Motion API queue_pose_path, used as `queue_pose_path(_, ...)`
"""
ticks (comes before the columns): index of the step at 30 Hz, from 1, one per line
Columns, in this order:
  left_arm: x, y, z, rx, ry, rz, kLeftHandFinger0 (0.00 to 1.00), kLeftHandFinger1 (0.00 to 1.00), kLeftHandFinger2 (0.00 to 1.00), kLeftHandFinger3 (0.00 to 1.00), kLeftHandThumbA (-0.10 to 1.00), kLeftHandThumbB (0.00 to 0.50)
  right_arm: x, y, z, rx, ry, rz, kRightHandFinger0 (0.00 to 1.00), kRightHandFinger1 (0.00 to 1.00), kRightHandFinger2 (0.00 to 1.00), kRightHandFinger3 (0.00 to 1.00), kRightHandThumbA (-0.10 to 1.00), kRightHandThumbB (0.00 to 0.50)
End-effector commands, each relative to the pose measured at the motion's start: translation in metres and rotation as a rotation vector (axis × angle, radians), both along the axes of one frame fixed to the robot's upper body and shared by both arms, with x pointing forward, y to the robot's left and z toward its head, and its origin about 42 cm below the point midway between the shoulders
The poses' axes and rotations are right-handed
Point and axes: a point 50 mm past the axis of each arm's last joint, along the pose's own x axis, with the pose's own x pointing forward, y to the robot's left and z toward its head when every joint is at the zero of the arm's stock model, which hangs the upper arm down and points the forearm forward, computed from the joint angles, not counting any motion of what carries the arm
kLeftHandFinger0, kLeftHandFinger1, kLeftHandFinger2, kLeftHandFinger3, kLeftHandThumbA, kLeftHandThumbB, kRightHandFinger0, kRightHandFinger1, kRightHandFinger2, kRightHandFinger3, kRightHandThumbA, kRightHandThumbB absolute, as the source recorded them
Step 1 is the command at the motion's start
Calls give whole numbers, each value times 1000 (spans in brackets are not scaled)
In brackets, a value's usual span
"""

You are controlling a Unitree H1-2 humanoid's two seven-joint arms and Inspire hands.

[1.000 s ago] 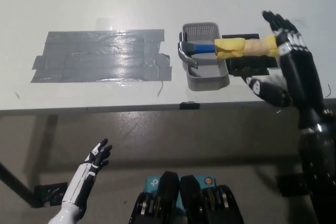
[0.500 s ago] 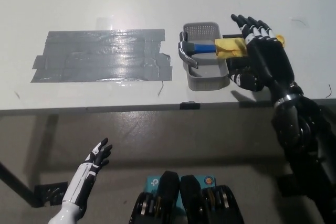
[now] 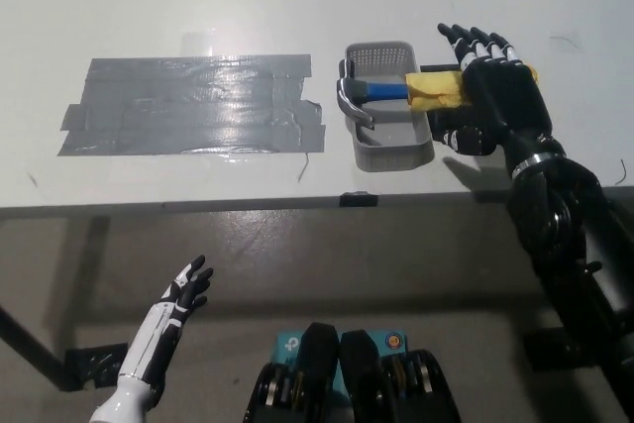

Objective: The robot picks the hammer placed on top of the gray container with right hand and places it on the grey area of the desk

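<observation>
A hammer (image 3: 396, 90) lies across the top of the gray container (image 3: 388, 146), its metal head (image 3: 350, 98) over the left rim and its blue neck running right into a yellow wrapped handle (image 3: 436, 87). My black right hand (image 3: 495, 86) hovers open over the right part of that handle, fingers spread and pointing away from me, hiding the handle's end. The grey taped area (image 3: 188, 106) covers the desk to the left of the container. My white left hand (image 3: 178, 302) hangs open below the desk edge at the lower left.
The white desk (image 3: 198, 7) ends at a front edge (image 3: 248, 207) running across the picture's middle, with floor below it. A black flat object (image 3: 451, 126) lies partly hidden under my right hand, beside the container.
My right hand has swung left from beside the handle's end to over the yellow handle, then edged slightly further up. The hammer and container have not moved.
</observation>
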Motion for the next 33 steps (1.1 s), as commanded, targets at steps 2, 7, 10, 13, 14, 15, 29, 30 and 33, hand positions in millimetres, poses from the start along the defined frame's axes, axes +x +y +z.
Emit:
queue_pose_path(2, 4, 0, 14, 13, -63, -40, 1000, 1000, 1000, 1000, 1000, 151, 11, -1, 34, -30, -86, -15, 1000, 1000, 1000, 1000, 956, 336)
queue_pose_path(7, 5, -1, 16, 12, -69, -40, 1000, 1000, 1000, 1000, 1000, 143, 19, -3, 31, -39, -69, -20, 1000, 1000, 1000, 1000, 947, 340)
queue_pose_path(10, 6, -1, 16, 11, -69, -42, 1000, 1000, 1000, 1000, 1000, 150, 22, -2, 30, -44, -55, -27, 1000, 1000, 1000, 1000, 945, 340)
queue_pose_path(13, 6, -1, 16, 17, -68, -39, 1000, 1000, 1000, 1000, 1000, 157, 28, 2, 28, -72, -53, -31, 1000, 1000, 1000, 1000, 957, 349)
queue_pose_path(14, 5, -1, 16, 16, -65, -37, 1000, 1000, 1000, 1000, 1000, 160, 29, 5, 28, -87, -50, -32, 1000, 1000, 1000, 1000, 956, 344)
queue_pose_path(15, 6, -1, 17, 17, -66, -38, 1000, 1000, 1000, 1000, 1000, 168, 30, 5, 28, -88, -51, -33, 1000, 1000, 1000, 1000, 945, 347)
queue_pose_path(29, 11, -2, 21, 26, -81, -51, 1000, 1000, 1000, 1000, 1000, 144, 45, 34, 47, -112, -62, -25, 1000, 1000, 1000, 1000, 968, 350)
queue_pose_path(30, 11, -2, 22, 25, -83, -52, 1000, 1000, 1000, 1000, 1000, 145, 46, 36, 48, -113, -65, -26, 1000, 1000, 1000, 1000, 968, 352)
queue_pose_path(33, 13, -2, 22, 24, -87, -56, 1000, 1000, 1000, 1000, 1000, 147, 52, 38, 46, -116, -59, -36, 1000, 1000, 1000, 1000, 942, 354)
